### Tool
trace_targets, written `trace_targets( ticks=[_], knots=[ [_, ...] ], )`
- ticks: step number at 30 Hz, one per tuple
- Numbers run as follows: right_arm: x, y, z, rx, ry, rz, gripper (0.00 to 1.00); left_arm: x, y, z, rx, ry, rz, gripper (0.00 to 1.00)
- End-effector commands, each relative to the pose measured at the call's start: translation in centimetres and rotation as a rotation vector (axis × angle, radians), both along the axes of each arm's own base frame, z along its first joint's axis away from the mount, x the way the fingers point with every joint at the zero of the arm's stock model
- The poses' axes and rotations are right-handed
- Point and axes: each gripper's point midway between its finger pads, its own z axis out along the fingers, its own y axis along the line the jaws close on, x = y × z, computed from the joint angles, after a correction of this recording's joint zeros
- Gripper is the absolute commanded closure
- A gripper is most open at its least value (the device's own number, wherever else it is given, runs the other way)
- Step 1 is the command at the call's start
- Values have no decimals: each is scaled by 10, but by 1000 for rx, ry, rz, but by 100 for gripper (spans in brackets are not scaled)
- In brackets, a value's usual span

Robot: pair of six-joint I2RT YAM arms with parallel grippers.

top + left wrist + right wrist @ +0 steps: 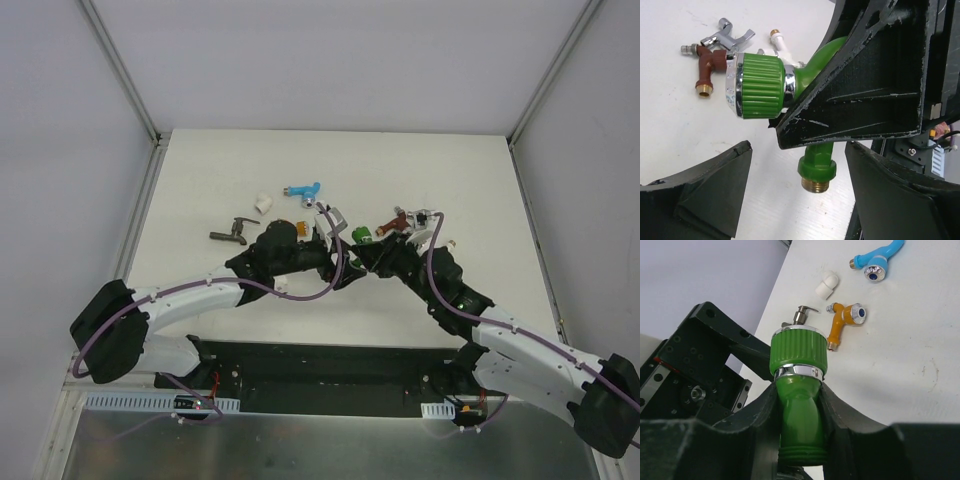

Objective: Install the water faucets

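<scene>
My right gripper (799,390) is shut on the green faucet (800,405), gripping its body just below the ribbed cap and holding it above the table. It shows in the left wrist view (760,85) with its brass threaded end (816,182) pointing down between the fingers of my open left gripper (799,155), untouched. In the top view the green faucet (361,236) sits between the left gripper (335,240) and the right gripper (372,245) at mid-table. The blue faucet (300,190), dark grey faucet (232,233) and reddish-brown faucet (395,222) lie on the table.
A stubby white fitting (264,203) lies left of the blue faucet. The orange faucet (845,320) lies near it. The silver faucet (727,37) and white faucet (780,42) lie beside the reddish-brown one (707,70). Grey walls enclose the white table (200,170).
</scene>
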Motion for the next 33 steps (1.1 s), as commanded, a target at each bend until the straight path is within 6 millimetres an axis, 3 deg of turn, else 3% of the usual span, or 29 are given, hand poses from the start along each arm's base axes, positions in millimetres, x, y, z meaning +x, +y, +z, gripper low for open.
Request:
trace_targets(
  ticks=[1,2,5,9,11,16,19,25,33],
  knots=[
    [-4,5,40,117,-55,21,100,-4,-15,17,-81,-63,-62,24],
    [-5,5,40,116,-56,24,100,-3,-16,15,-79,-58,-60,26],
    [-6,6,40,116,-53,30,100,0,-19,15,-87,-52,-57,44],
    [-8,3,40,116,-54,27,99,-2,-18,13,-83,-52,-60,79],
    [-9,1,39,104,-54,28,92,-1,-13,11,-69,-66,-42,100],
    [-17,-2,35,37,-21,59,56,16,17,2,12,-141,64,100],
    [-28,-4,32,-10,27,121,44,17,35,1,56,-255,68,100],
    [-51,-5,39,-58,55,282,36,3,49,1,133,-408,-28,100],
    [-66,16,49,-74,81,496,38,-7,42,10,146,-509,-150,100]
  ],
)
